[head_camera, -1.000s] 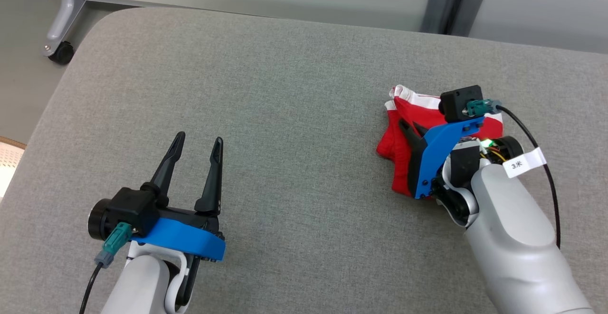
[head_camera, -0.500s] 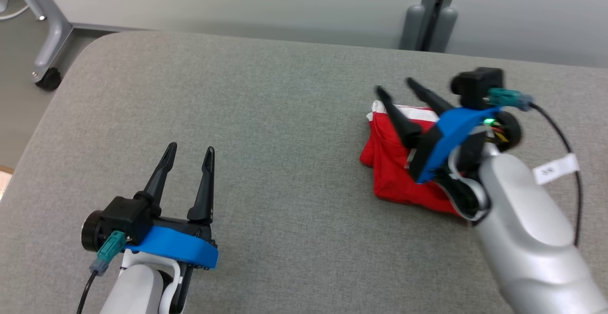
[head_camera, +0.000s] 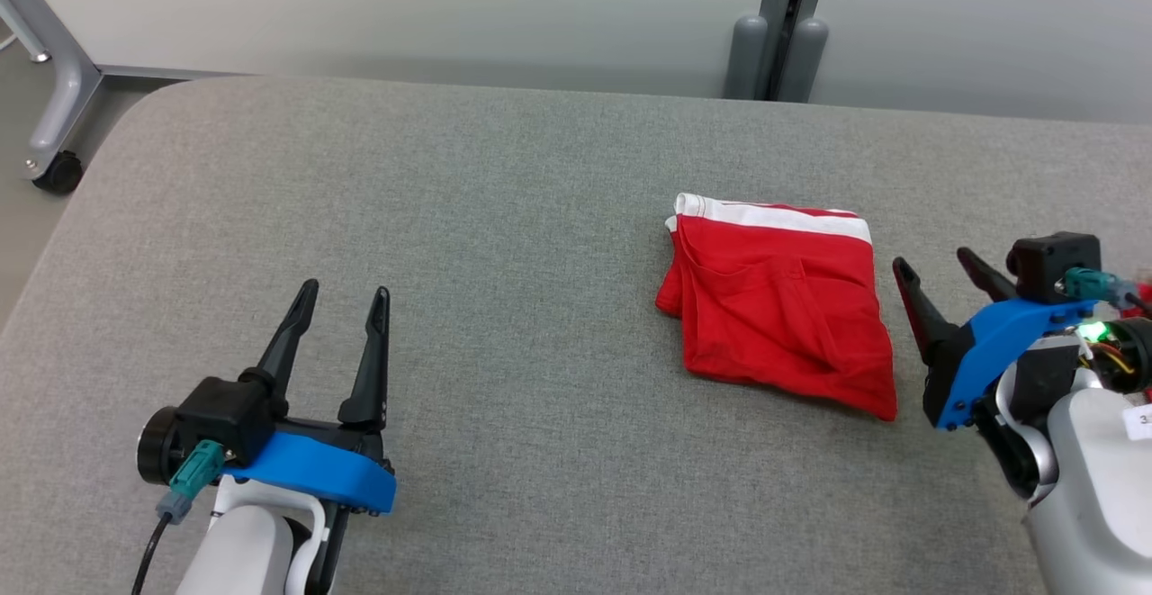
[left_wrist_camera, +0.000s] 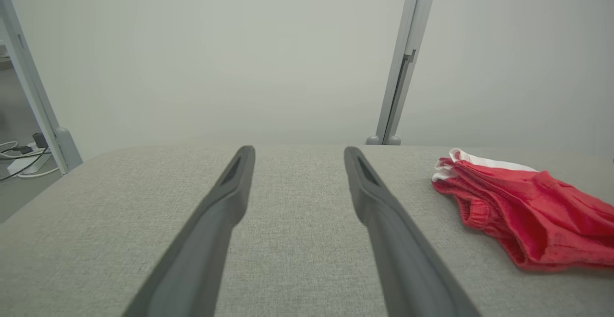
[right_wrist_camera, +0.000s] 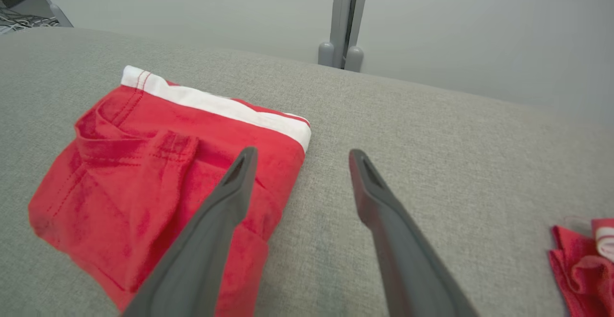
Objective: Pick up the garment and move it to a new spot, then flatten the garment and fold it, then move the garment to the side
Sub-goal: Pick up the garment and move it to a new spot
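The garment (head_camera: 781, 302) is red with a white waistband and lies folded flat on the grey padded table (head_camera: 504, 199), right of centre. It also shows in the left wrist view as the garment (left_wrist_camera: 523, 206) at the right and in the right wrist view as the garment (right_wrist_camera: 158, 163) at the left. My right gripper (head_camera: 936, 264) stands open just right of the garment, apart from it and holding nothing. In its wrist view the right gripper (right_wrist_camera: 301, 156) hovers beside the garment's right edge. My left gripper (head_camera: 343, 292) is open and empty at the lower left; its wrist view shows the left gripper (left_wrist_camera: 297, 151) above bare table.
A second red cloth (right_wrist_camera: 583, 254) with a white band lies at the far right of the table. A grey post (head_camera: 776, 46) stands behind the table's far edge. A wheeled frame leg (head_camera: 49, 127) stands on the floor at the far left.
My right gripper was shut on the garment, opened and drew back to the right, leaving it flat on the table. The head camera shifted. The left gripper stayed put.
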{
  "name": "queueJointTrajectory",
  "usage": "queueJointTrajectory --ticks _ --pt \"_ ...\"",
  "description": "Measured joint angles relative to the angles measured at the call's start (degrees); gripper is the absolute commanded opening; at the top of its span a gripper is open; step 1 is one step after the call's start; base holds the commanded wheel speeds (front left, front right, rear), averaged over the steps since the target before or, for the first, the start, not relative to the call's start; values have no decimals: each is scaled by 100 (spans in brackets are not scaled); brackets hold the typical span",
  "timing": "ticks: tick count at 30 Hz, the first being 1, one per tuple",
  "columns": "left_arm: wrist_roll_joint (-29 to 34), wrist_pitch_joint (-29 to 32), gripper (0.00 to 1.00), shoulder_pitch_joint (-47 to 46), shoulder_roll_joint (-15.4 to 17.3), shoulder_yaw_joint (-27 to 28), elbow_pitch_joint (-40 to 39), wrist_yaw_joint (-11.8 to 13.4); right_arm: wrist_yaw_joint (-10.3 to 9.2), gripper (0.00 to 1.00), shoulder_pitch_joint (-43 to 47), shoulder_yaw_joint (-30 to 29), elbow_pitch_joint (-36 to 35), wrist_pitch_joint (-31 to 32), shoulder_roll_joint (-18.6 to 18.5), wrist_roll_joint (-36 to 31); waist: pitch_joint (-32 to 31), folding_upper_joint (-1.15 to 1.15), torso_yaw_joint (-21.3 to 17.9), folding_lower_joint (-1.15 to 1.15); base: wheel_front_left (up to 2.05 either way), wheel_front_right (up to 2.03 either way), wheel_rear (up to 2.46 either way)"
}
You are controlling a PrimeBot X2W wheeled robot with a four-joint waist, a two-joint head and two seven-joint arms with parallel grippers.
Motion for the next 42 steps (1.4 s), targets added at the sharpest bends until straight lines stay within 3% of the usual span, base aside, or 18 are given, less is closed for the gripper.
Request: queueJointTrajectory --ticks 2,4,5,14,25,29,30,31,32,38,42 --pt "0 0 100 -27 3 56 75 0 0 60 27 -16 38 11 73 -116 45 0 5 0 0 0 0" --pt "-1 0 100 -58 2 100 178 0 0 14 40 19 127 37 186 -171 85 0 23 0 0 0 0" --pt "-1 0 100 -70 2 124 222 0 0 0 37 63 165 52 221 -212 102 0 31 0 0 0 0" --pt "-24 0 100 -121 -13 313 355 0 0 0 -133 848 569 53 482 -344 167 0 95 0 0 0 0" --pt "-38 0 100 33 -63 580 243 0 0 0 381 2743 -202 477 753 1266 1 0 -7 0 0 0 0" --pt "0 0 100 120 -98 711 188 0 0 0 584 2807 -737 304 653 1668 -76 0 -81 0 0 0 0" --pt "5 0 100 160 -121 749 176 0 0 21 659 2705 -866 172 647 1699 -99 0 -98 0 0 0 0" --pt "12 0 100 191 -140 798 160 0 0 91 744 2564 -979 40 647 1706 -124 0 -115 0 0 0 0" --pt "20 0 100 222 -145 833 147 0 0 100 832 2409 -1080 -96 653 1700 -153 0 -131 0 0 0 0" --pt "89 0 100 455 -199 1049 59 0 -1 100 1436 1061 -1797 -969 809 1327 -344 0 -245 0 0 0 0" --pt "118 0 100 601 -220 1189 38 0 0 100 1856 259 -2182 -1169 953 902 -474 0 -344 0 0 0 0"
